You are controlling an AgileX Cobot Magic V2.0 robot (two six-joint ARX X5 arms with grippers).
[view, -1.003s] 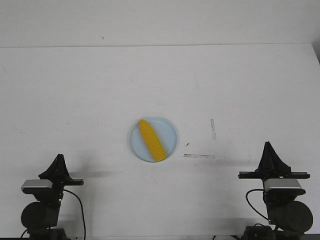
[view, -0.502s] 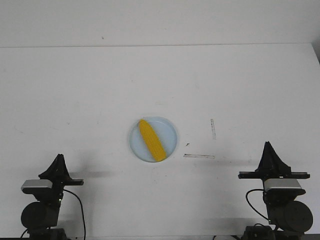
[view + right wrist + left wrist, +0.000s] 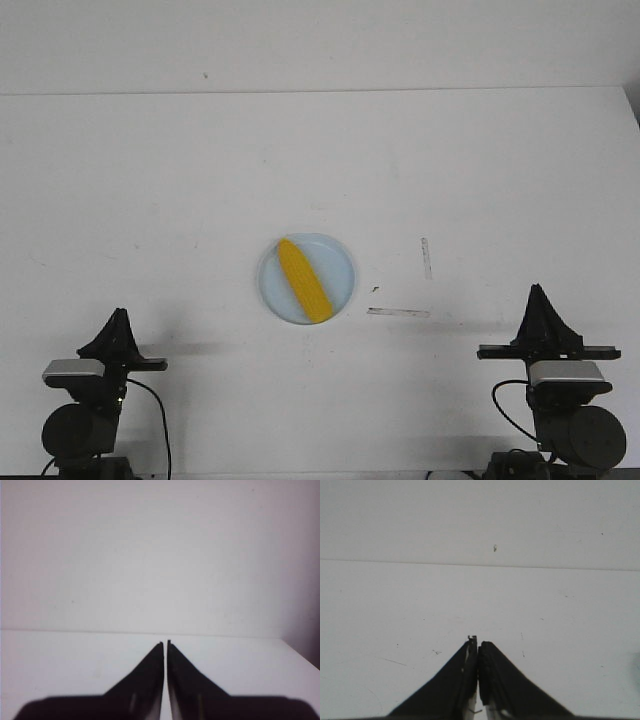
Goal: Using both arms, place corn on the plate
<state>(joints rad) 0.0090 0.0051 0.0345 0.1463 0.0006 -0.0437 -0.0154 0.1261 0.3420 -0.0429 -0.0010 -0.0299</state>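
While both arms sit parked at the near edge of the table, each gripper is pinched together and holds nothing. The left gripper (image 3: 478, 647) shows its two black fingers pressed flat against each other in its wrist view, pointing out over bare white tabletop. The right gripper (image 3: 165, 645) looks the same, though a hairline of light runs between its fingers in the blurry wrist picture, so I'd call it closed or as good as closed.

From the front, the left gripper (image 3: 119, 318) stands at the near left corner and the right gripper (image 3: 538, 292) at the near right, both with tips aimed away from the robot. Wide open table (image 3: 150, 180) lies ahead of each, running to the far edge where it meets the wall.

Between the two arms and well ahead of them sits the plate (image 3: 340, 262), near the middle of the table. The corn (image 3: 304, 280) lies on it at a slant, inside the rim. Two thin dark marks (image 3: 398, 312) lie on the table just right of the plate.
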